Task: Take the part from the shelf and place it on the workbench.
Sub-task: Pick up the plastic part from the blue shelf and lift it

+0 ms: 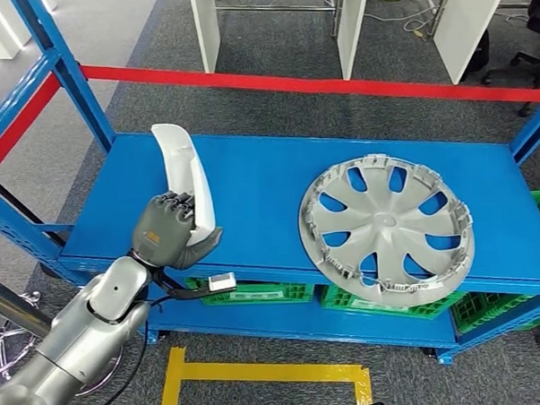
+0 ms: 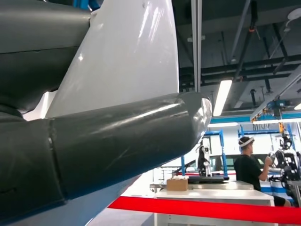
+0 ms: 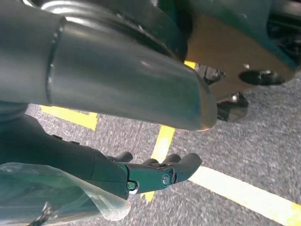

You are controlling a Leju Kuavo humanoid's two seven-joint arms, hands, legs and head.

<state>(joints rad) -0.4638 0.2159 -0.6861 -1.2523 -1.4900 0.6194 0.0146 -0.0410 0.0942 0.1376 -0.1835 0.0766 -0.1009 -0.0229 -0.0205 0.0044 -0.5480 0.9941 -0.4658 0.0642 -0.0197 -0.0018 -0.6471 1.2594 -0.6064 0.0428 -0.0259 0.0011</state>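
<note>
On the left side of the blue shelf, the robot's left hand holds a white curved part. The part stands up on its end, a bit tilted, with its bottom tip at the shelf's front edge. The dark fingers press on the side of the part that faces the robot, and the thick thumb wraps under its bottom end. So the part is pinched between the fingers and the thumb. I cannot tell if the part touches the shelf or is just above it.

In the left wrist view, the shiny white part sits right against the grey thumb, very close to the camera. Behind it there is a red bar, a white table with a small brown box on it, and a person in a black top far away.

A big silver wheel cover lies flat on the right side of the shelf, well apart from the hand and the part. Green crates sit on the level below. A red bar runs along the back of the shelf. Yellow tape marks the grey floor in front.

The right hand hangs over the grey floor with yellow lines. Its thumb and dark fingers are apart and hold nothing.
</note>
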